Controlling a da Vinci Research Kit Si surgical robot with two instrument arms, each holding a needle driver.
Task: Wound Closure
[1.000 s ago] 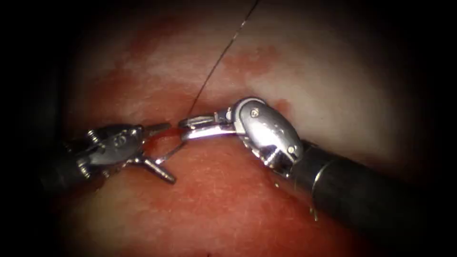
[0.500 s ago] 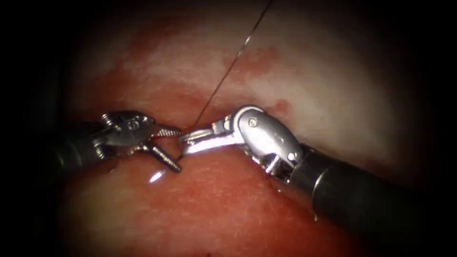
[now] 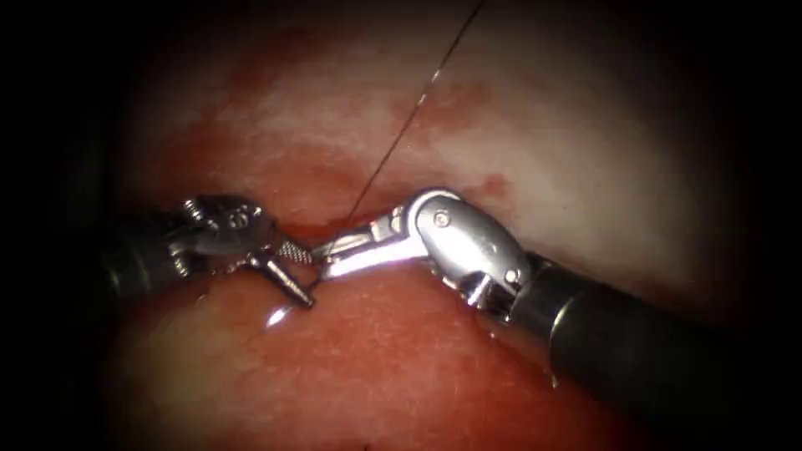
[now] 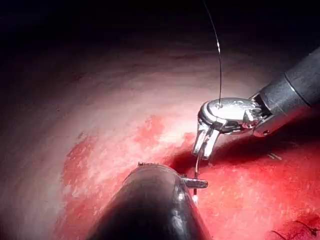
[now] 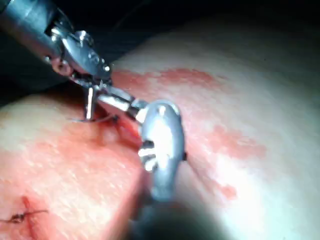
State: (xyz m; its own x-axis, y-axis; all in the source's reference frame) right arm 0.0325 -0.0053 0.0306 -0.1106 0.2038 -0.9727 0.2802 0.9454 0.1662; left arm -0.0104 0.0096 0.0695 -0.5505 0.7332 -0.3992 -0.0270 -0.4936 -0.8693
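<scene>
On the tissue [image 3: 468, 142], both tools meet over the dark red cut [image 3: 309, 227]. My right tool [image 3: 322, 255] reaches in from the right, jaws shut on the curved needle [image 4: 198, 167] near its thread end. The needle hangs down from those jaws towards the tissue, and its lower end gleams at the surface [image 3: 277, 315]. Whether its point is in the tissue I cannot tell. My left tool [image 3: 301, 276] is open, one jaw above and one below the needle, close to the right tool's tip. The thread [image 3: 409, 113] runs taut from the right jaws up and away.
Red fluid [image 3: 393, 351] covers the tissue in front of the cut and stains patches behind it. An earlier stitch [image 5: 21, 216] with short thread ends sits further along the cut. The right tool's dark shaft [image 3: 635, 342] crosses the near right side.
My left tool has moved right to the right tool's tip, and its open jaws now straddle the needle. The right tool kept its hold and tilted slightly.
</scene>
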